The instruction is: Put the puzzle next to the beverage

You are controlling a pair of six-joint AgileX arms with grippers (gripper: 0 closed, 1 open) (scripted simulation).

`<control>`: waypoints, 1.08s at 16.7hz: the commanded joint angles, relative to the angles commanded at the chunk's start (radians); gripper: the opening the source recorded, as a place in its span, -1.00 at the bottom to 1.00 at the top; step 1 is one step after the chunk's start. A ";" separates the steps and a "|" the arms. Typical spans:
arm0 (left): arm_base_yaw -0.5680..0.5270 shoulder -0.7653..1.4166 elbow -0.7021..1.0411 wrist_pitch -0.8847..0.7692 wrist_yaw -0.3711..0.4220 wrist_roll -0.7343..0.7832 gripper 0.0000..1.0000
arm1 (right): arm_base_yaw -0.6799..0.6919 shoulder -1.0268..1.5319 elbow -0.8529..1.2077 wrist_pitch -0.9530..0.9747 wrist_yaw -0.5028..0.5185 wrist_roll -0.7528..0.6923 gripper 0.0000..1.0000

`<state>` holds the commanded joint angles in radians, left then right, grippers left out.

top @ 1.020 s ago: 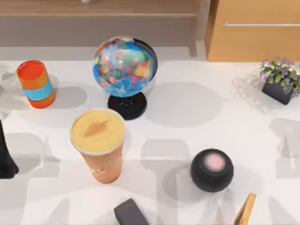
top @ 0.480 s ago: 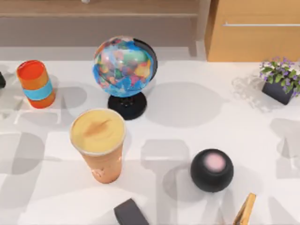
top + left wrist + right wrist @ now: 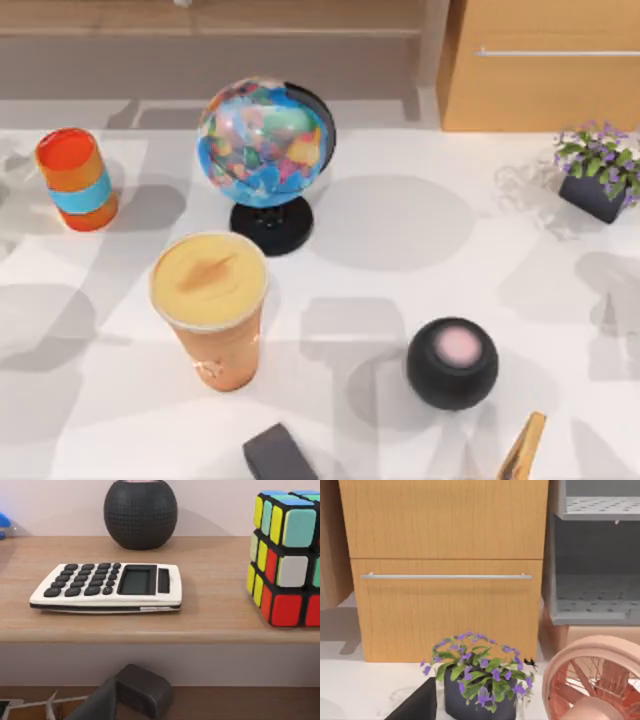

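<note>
While neither arm's jaws can be judged, the puzzle (image 3: 286,555) sits beside a calculator (image 3: 107,587).

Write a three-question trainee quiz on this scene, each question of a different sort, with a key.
1. True or false: the puzzle cube sits on the same wooden shelf as the calculator.
2. What stands nearest the beverage cup on the table? A) flower pot B) globe C) fan
3. Fill in: the orange can has a ____ band.

Key: 1 true; 2 B; 3 blue.
</note>
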<state>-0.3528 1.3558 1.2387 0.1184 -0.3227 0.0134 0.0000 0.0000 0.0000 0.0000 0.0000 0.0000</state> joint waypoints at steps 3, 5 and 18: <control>-0.053 0.208 0.188 0.018 -0.048 0.002 1.00 | 0.000 0.000 0.000 0.000 0.000 0.000 1.00; -0.078 0.298 0.272 0.026 -0.071 0.003 1.00 | 0.000 0.000 0.000 0.000 0.000 0.000 1.00; -0.069 0.472 0.475 0.002 -0.059 0.003 1.00 | 0.000 0.000 0.000 0.000 0.000 0.000 1.00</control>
<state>-0.4215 1.8282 1.7139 0.1207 -0.3815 0.0163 0.0000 0.0000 0.0000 0.0000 0.0000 0.0000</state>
